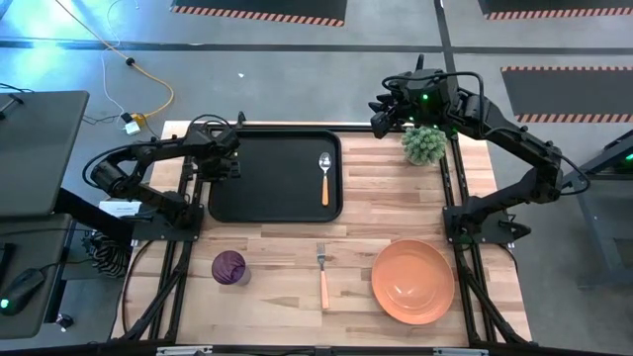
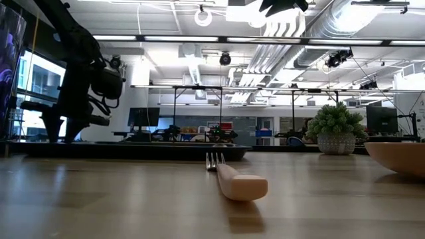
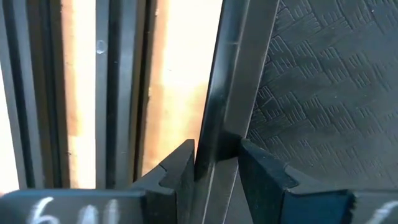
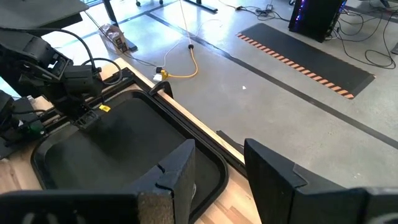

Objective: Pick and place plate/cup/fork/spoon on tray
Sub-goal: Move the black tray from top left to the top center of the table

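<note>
- The left gripper (image 1: 220, 158) is pinching the left rim of the tray (image 1: 259, 203); in the left wrist view its fingers (image 3: 177, 171) are pressed against both sides of the raised edge, probably to shift the tray.
- The spoon (image 1: 324, 176) is lying inside the tray near its right side, so that item appears placed.
- The fork (image 1: 322, 271), the cup (image 1: 229, 267) and the plate (image 1: 412, 281) are sitting on the bare table (image 1: 396, 208), in front of the tray, still awaiting transfer.
- The right gripper (image 1: 382, 116) is hovering high beyond the table's far edge, near a potted plant (image 1: 424, 144); its fingers (image 4: 177, 171) are spread apart and holding nothing.
</note>
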Controlling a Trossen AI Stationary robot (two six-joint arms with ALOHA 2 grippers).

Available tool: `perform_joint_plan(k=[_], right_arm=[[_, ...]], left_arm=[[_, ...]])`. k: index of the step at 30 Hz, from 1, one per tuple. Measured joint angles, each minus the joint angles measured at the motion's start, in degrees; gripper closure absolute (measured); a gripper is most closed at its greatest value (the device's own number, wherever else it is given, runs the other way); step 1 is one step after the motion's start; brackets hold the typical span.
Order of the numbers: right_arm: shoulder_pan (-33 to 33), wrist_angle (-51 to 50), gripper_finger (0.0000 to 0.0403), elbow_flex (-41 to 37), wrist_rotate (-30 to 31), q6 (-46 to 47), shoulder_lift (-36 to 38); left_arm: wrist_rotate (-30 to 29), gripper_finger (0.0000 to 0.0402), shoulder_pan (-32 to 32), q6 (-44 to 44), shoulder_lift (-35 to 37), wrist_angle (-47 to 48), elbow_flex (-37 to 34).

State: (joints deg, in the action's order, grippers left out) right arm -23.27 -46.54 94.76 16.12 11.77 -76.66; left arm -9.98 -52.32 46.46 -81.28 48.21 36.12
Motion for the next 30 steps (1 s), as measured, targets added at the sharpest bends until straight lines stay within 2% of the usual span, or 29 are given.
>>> perform_joint_plan(k=[14, 25, 30], right_arm=[[0.0, 0.02, 0.0273, 0.0, 0.0, 1.25, 0.0], [0.01, 0.02, 0.0273, -0.01, 0.0, 2.93, 0.0], [0.02, 0.02, 0.0273, -0.01, 0.0, 2.98, 0.0]], left_arm=[[2.35, 0.0294, 2.78, 1.46, -0.04, -3.96, 0.0], [3.11, 0.0294, 5.91, 1.82, -0.34, -13.72, 0.64], [3.34, 0.0304, 6.85, 2.52, -1.87, -13.82, 1.02]])
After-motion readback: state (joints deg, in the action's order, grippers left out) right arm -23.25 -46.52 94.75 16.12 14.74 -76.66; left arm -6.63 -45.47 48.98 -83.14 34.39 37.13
